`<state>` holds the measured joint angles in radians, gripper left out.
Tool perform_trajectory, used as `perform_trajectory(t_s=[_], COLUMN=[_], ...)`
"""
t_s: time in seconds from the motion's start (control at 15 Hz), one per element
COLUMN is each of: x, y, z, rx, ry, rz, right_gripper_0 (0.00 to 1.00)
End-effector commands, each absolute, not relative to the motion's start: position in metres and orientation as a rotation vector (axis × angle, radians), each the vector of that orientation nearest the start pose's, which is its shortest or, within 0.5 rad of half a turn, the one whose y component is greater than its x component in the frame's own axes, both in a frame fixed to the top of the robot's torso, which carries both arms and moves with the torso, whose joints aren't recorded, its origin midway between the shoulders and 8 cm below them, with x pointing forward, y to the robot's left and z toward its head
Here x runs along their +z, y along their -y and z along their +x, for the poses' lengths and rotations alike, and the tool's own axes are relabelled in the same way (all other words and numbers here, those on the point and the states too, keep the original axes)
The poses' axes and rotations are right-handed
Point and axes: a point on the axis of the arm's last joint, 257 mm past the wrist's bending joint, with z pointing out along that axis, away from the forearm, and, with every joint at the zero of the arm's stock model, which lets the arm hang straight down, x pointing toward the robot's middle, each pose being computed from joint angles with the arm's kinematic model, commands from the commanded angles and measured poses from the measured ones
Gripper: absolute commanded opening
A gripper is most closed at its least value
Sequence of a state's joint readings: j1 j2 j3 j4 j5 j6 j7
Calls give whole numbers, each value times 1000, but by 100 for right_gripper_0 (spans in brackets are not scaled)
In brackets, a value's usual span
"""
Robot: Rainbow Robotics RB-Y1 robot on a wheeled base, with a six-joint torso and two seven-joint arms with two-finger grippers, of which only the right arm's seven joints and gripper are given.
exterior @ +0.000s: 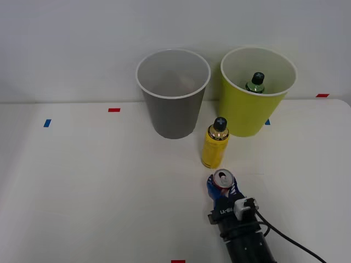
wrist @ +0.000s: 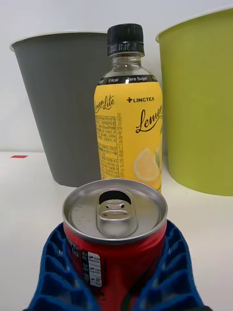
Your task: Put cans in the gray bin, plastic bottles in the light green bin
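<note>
The right gripper (exterior: 224, 189) is clamped around the red can (wrist: 115, 228) just right of the table's center. A yellow bottle (exterior: 215, 143) stands just beyond at twelve. The gray bin (exterior: 173, 94) looks empty; the light green bin (exterior: 255, 93) already holds a green bottle (exterior: 255, 83).

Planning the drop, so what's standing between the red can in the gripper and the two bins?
A yellow bottle stands between the red can and the bins, as the right wrist view shows.
</note>
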<state>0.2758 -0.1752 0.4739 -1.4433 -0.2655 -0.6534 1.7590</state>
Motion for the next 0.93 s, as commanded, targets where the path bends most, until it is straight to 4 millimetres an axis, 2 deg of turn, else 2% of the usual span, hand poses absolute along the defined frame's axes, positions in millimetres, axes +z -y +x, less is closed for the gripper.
perform_trajectory(t_s=[0.07, 0.2, 0.4, 0.47, 0.6, 0.67, 0.73, 0.93], x=[-280, -277, -249, -227, -189, -168, -137, -69], y=[110, 112, 119, 117, 108, 103, 97, 91], z=[398, 394, 372, 362, 354, 354, 355, 363], rx=[222, 223, 274, 327, 413, 449, 508, 631], ry=[-1370, -1360, -1321, -1294, -1278, -1268, -1250, -1168], rz=[-161, -157, -127, -100, -88, -93, -80, -30], right_gripper_0=[0, 0, 0, 0, 0, 0, 0, 0])
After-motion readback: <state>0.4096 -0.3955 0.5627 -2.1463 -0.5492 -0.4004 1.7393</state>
